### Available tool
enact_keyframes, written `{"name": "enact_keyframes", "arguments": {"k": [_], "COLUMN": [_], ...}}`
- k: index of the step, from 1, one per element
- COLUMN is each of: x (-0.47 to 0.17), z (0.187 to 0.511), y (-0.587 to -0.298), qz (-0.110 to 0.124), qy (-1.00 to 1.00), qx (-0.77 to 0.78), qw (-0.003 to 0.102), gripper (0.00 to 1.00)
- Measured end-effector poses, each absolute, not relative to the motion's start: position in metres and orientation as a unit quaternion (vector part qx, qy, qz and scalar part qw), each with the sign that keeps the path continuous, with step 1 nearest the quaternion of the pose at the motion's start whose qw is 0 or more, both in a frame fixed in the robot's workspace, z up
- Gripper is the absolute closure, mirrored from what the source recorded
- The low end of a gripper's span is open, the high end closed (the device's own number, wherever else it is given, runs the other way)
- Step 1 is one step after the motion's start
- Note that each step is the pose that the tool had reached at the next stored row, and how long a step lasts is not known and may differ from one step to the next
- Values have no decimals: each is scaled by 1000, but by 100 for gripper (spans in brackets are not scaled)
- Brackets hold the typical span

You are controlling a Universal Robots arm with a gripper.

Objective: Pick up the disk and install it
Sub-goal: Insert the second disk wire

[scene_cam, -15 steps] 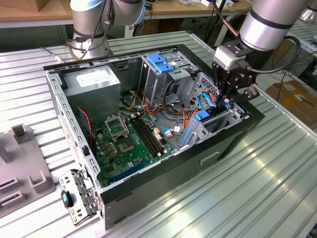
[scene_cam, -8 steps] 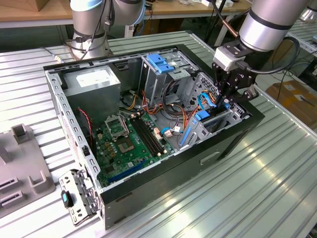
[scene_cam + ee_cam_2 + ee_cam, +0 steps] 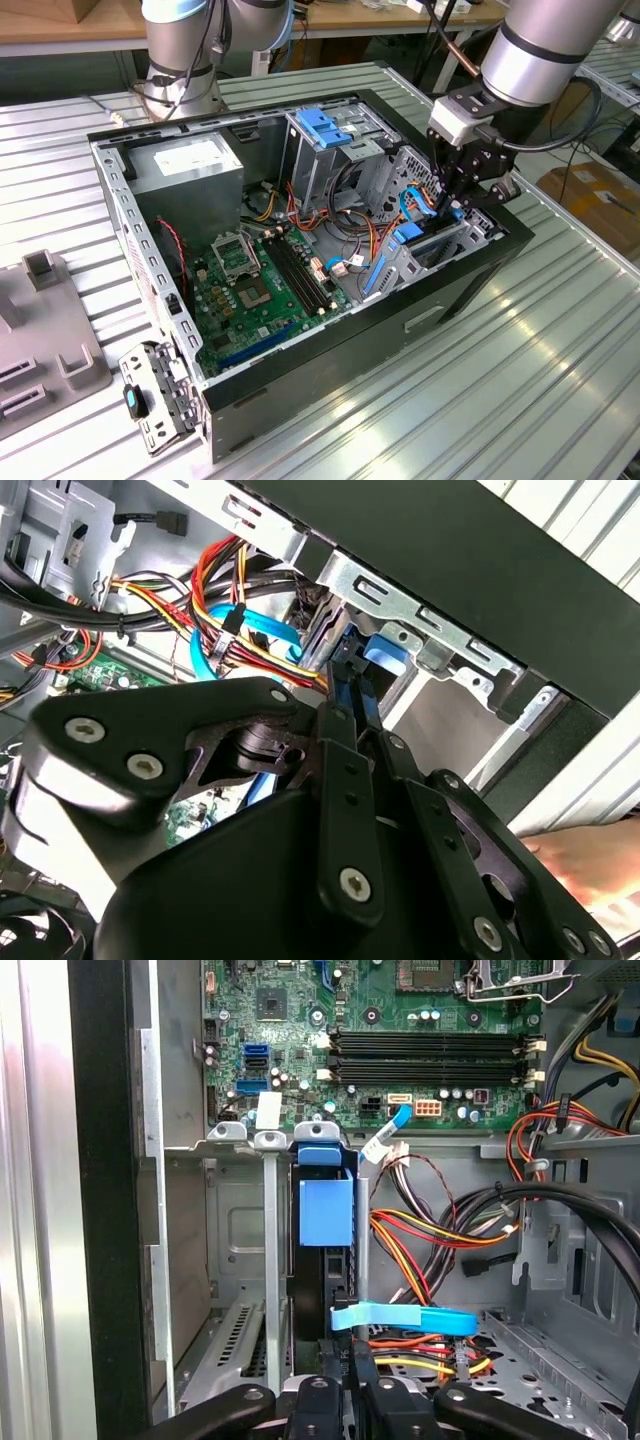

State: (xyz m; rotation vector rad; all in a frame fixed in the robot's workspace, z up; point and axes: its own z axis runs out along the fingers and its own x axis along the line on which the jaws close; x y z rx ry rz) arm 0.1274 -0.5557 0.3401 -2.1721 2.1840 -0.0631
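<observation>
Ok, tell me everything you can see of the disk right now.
The disk stands on edge in the metal drive bay at the case's front corner, seen edge-on in the first wrist view. It shows a light-blue plastic carrier rail with a rounded tab at the motherboard end and a dark, thin body behind it. Grey bay dividers flank it closely. A flat blue cable crosses beside its near end. The end effector sits right at that end; contact cannot be confirmed.
</observation>
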Motion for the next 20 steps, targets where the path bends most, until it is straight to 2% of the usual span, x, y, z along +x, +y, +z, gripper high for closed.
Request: {"name": "enact_keyframes", "arguments": {"k": [3,5,6,7,12,20], "x": [127,127,127,127,127,127], "z": [339,340,340,340,345,380], "y": [-556,-556,-556,-556,-556,-556], "qz": [-20,-20,-20,-20,-20,-20], "qy": [709,709,709,709,709,709], "qx": [-705,-705,-705,-705,-705,-705], "qw": [31,30,30,30,30,30], "gripper": [82,71,71,64,64,64]}}
